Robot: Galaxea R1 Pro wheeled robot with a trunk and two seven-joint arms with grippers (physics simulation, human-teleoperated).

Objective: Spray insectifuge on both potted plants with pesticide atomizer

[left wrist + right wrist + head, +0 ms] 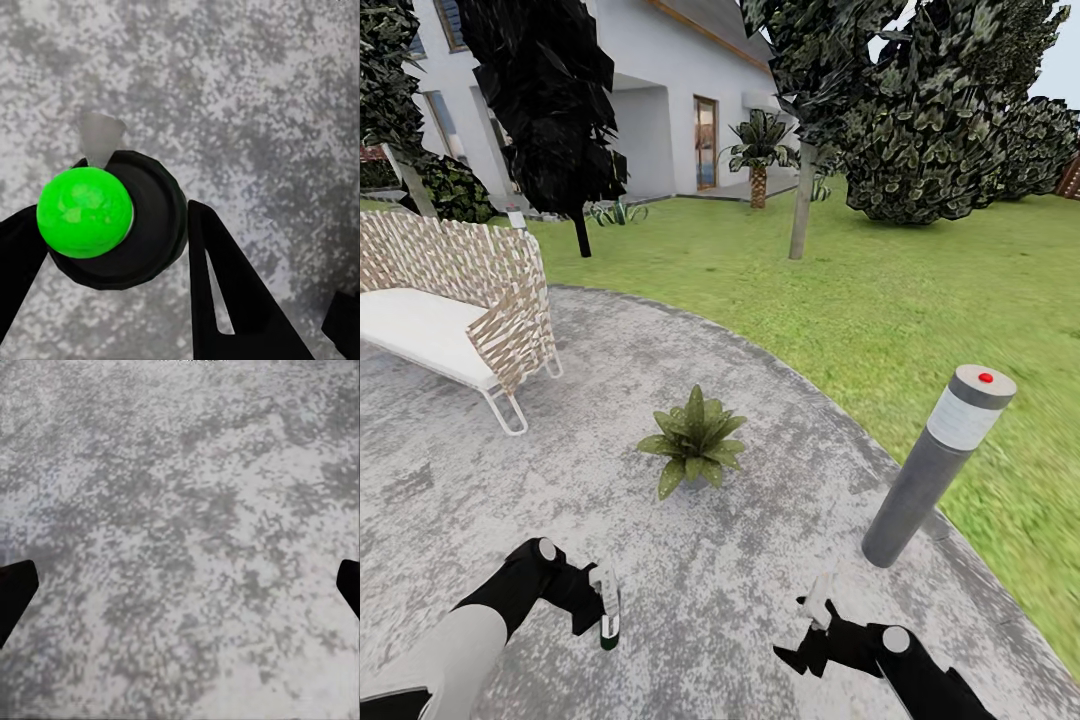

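Pesticide atomizer, slim dark-green bottle with white label (609, 615), hangs clamped between the left gripper's (600, 600) closed black fingers (225, 285) above the grey mottled paving (740, 590). Mid-paving: leafy green potted plant (694, 440). Right gripper (817, 600), jaws spread wide, empty. Paving's right edge: grey bollard lamp (940, 460).

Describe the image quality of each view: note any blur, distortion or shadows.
Head view: wide-angle bending tilts the grey bollard lamp; lawn smears near the right edge; flat light, faint shadows. Left wrist view: green-topped dark bottle sharp, mottled grey paving pixelated. Right wrist view: paving soft, blotchy.
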